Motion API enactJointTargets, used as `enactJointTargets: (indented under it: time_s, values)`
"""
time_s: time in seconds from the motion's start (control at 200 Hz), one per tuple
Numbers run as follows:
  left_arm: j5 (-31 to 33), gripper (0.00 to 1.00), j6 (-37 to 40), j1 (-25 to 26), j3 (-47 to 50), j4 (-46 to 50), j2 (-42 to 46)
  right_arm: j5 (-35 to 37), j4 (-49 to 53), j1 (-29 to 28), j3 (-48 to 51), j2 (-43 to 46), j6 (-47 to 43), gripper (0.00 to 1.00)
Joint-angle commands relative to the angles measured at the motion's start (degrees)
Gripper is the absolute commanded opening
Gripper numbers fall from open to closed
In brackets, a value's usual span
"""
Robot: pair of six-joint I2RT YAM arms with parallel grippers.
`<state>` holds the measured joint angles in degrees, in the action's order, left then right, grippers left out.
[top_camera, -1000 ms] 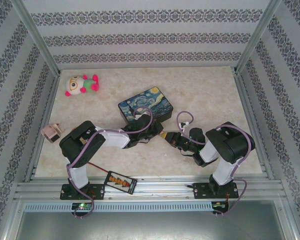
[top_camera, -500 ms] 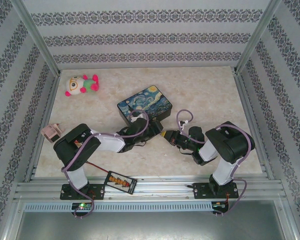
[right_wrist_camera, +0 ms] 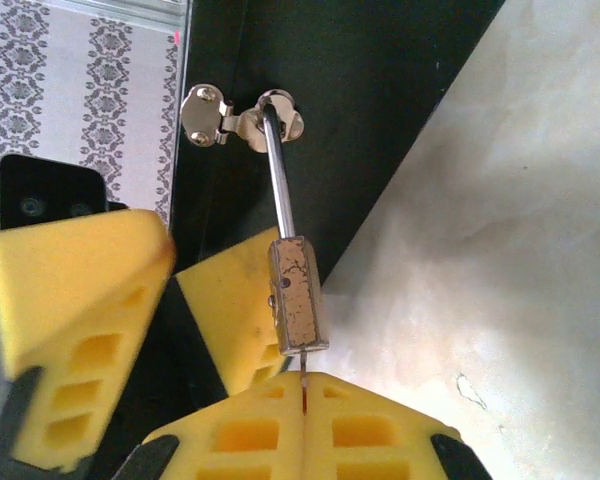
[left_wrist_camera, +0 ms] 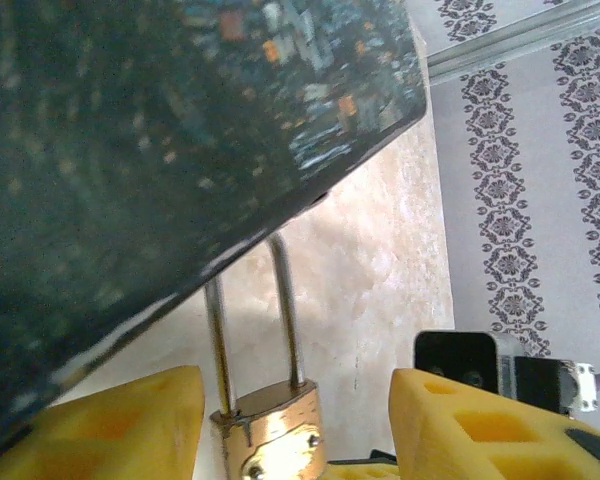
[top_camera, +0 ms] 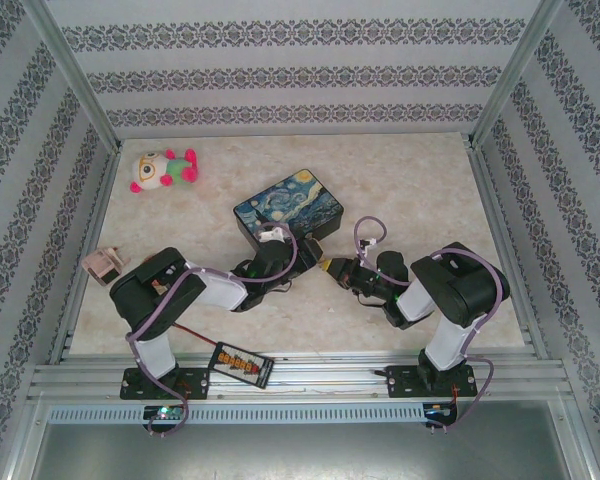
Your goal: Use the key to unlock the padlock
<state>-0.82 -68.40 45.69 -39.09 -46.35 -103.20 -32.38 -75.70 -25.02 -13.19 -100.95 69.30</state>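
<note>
The small brass padlock (left_wrist_camera: 270, 435) hangs by its thin silvery shackle (left_wrist_camera: 285, 310) from the hasp (right_wrist_camera: 238, 113) of the dark starry tin box (top_camera: 290, 205). My left gripper (left_wrist_camera: 295, 400) is open, with a yellow finger on each side of the padlock's body. The left finger is very near the body and a clear gap remains on the right. My right gripper (right_wrist_camera: 305, 400) is shut on the key (right_wrist_camera: 305, 365), whose thin blade runs straight up into the underside of the padlock (right_wrist_camera: 298, 295). Both grippers meet just in front of the box's near right corner (top_camera: 320, 258).
A pink and green plush toy (top_camera: 163, 168) lies at the back left. A small beige and pink object (top_camera: 104, 264) sits by the left rail. A black controller with orange buttons (top_camera: 242, 364) rests on the front frame. Patterned walls close in the back and both sides.
My left gripper's jaws have come apart around the padlock, and the left arm has shifted slightly toward the box. The right arm has stayed put with the key.
</note>
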Motion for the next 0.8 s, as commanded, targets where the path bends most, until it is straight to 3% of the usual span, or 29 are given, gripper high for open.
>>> enactJointTargets:
  time_s: [0.0, 0.24, 0.8]
  values:
    - [0.49, 0.50, -2.25, 0.36, 0.95, -5.62, -1.95, 0.41, -3.50, -0.47, -1.69, 0.31, 0.92, 0.04]
    - [0.62, 0.50, -3.49, 0.36, 1.23, -7.60, -3.81, 0.21, -3.57, -0.56, -2.52, -0.21, 1.37, 0.04]
    - [1.00, 0.20, -3.80, 0.27, -1.72, -8.50, -6.73, 0.56, -3.66, -0.74, -2.38, -1.09, 0.94, 0.04]
